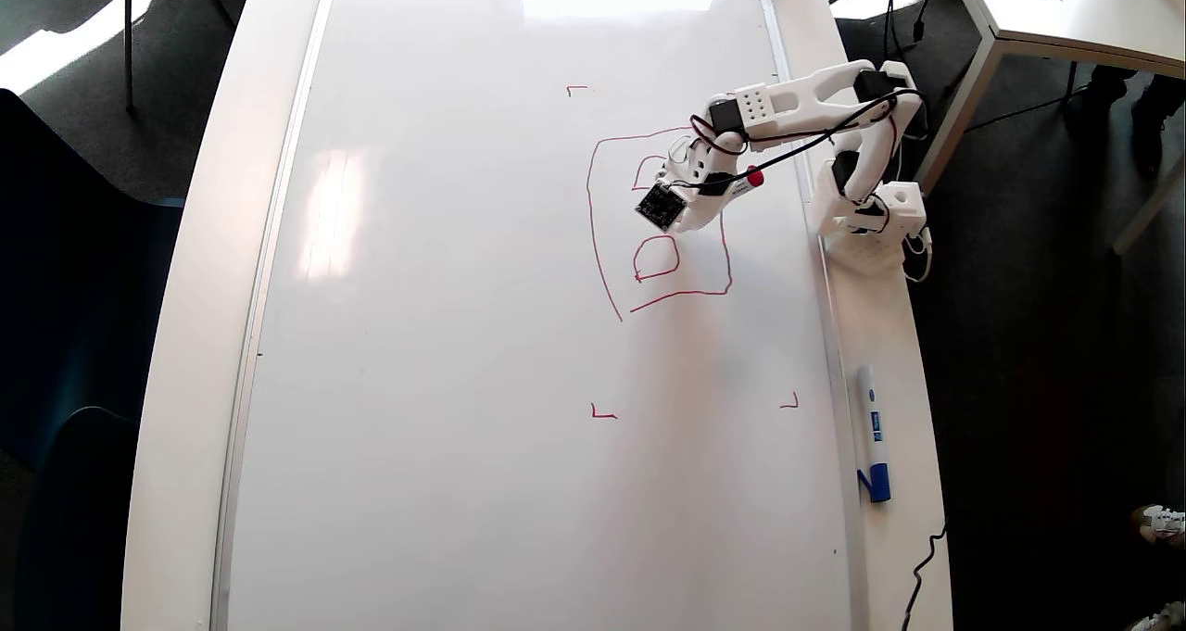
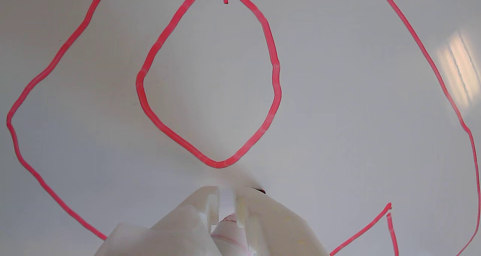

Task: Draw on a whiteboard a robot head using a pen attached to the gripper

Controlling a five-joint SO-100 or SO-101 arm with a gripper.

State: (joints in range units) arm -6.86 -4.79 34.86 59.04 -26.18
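The pen (image 1: 741, 184) sits slantwise in the pincer (image 1: 684, 207), its red back end sticking out toward the arm in the overhead view and its tip hidden beneath the white plastic. In the wrist view the two white fingers (image 2: 263, 218) close together on a pale barrel (image 2: 225, 231) with red streaks, so the pincer looks clamped on the pen.

The pen is a slim, light, stiff plastic stick with a smooth barrel, so it could twist or slide back under too much downward push. I judge the best hold is on the middle of the barrel, close to the tip, pressing only lightly on the board.

Around the tip lies the robot head (image 1: 660, 233), unfinished: a red outline open at one lower corner, one closed rounded shape (image 1: 656, 258) inside it, and part of a second beside the pincer.

The whiteboard (image 1: 445, 334) is hard, glossy and slippery, so the tip will glide easily and wet ink may smear. It lies flat on the white counter (image 1: 185, 334), with small red corner marks (image 1: 603, 414) around the drawing. A blue-capped marker (image 1: 872, 432) rests on the counter by the board's frame, well apart.
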